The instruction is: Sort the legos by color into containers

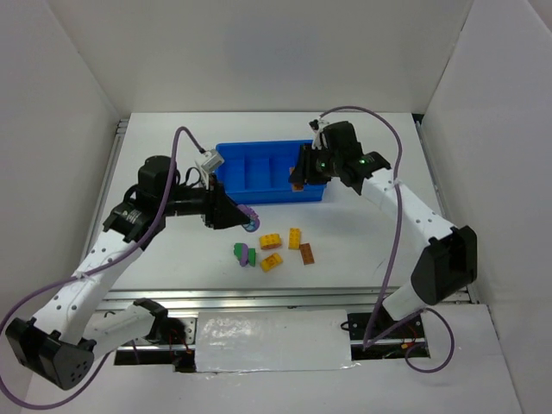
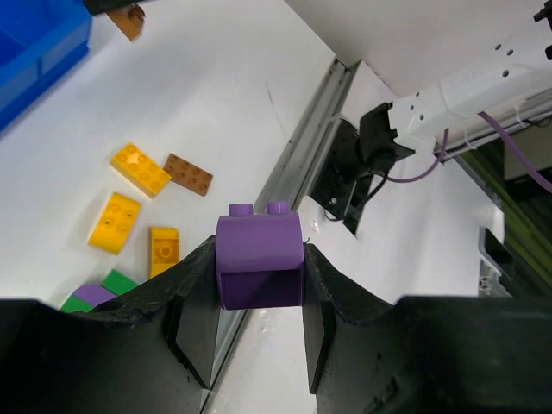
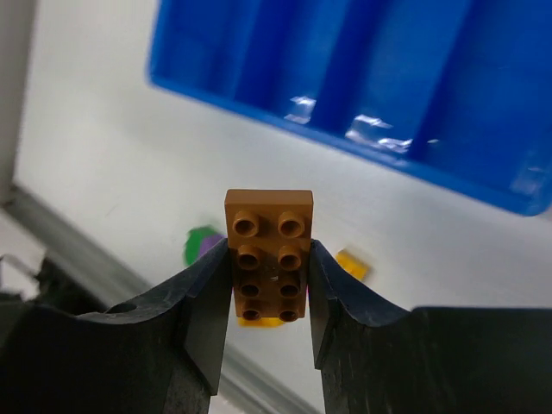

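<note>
My left gripper [image 1: 246,222] hangs above the table just left of the loose legos, shut on a purple lego [image 2: 259,259] with two studs. My right gripper [image 1: 297,179] is over the front right part of the blue tray of containers [image 1: 267,197], shut on a flat brown lego [image 3: 269,250]. On the table in front of the tray lie three yellow legos [image 1: 271,241] [image 1: 294,237] [image 1: 271,262], a brown lego [image 1: 306,254] and a green and purple cluster [image 1: 244,253]. In the top view the tray compartments look empty.
The left wrist view shows the yellow legos [image 2: 138,168], the brown lego [image 2: 188,173] and the metal rail [image 2: 302,138] at the table's near edge. White walls enclose the table on three sides. Purple cables loop off both arms.
</note>
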You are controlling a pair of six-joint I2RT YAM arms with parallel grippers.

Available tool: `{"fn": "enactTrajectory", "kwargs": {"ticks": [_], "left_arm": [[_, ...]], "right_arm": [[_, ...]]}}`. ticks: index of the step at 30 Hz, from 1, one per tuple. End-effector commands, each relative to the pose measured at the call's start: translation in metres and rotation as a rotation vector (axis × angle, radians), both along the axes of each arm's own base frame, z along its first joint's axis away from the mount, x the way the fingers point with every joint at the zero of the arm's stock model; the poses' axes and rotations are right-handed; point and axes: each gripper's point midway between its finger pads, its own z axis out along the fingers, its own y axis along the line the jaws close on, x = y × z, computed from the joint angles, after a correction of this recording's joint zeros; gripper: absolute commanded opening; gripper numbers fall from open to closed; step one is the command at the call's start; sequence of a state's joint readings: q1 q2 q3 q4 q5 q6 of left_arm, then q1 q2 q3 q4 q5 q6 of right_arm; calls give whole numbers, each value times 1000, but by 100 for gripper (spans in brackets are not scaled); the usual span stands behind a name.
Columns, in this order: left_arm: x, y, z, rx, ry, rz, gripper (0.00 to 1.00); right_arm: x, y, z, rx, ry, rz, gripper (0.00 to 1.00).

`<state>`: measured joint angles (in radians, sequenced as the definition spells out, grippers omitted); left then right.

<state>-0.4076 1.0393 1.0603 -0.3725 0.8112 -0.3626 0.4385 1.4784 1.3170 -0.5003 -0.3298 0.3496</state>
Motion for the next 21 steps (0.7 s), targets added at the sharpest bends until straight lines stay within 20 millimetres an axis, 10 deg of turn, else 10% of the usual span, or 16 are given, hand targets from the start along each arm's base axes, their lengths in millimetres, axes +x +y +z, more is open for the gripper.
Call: {"fn": "enactTrajectory", "kwargs": {"ticks": [1,13,21], "left_arm": [[7,9,4,2,-90,70,0],[-3,13,-1,6,-96,60,0],[-8,12,-1,-5,-100,38,0]], "right_arm": [[33,-35,-11,-200,-11,-189,0],[136,-55,-59,-462,-58,-415,0],[163,-55,-105,-556,-1,-416,10]]}}
